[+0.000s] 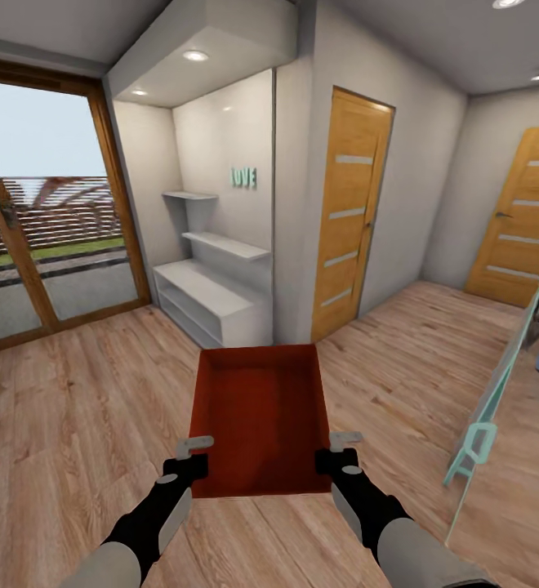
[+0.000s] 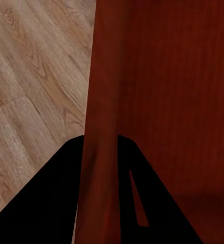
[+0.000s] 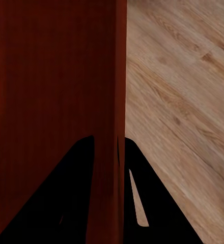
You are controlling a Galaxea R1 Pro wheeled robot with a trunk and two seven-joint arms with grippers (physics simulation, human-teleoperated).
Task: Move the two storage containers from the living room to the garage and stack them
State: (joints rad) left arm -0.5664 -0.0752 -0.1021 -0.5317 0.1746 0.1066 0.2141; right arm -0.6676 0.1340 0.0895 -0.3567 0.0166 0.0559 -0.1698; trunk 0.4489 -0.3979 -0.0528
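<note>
- Above the light wood plank floor, held level in front of the robot, is one orange-red storage container, open top up, its long sides running away from the camera.
- At the container's near left corner, the left gripper clamps the side wall; the left wrist view shows its dark fingers on either side of that wall.
- At the near right corner, the right gripper pinches the opposite wall; the right wrist view shows the wall running between its fingers.
- Beyond the far end of the container stands a white shelf unit in an alcove, with a teal "LOVE" sign on the wall above.
- Left of the alcove are wood-framed glass doors; right of it, a closed wooden door, and another one farther right.
</note>
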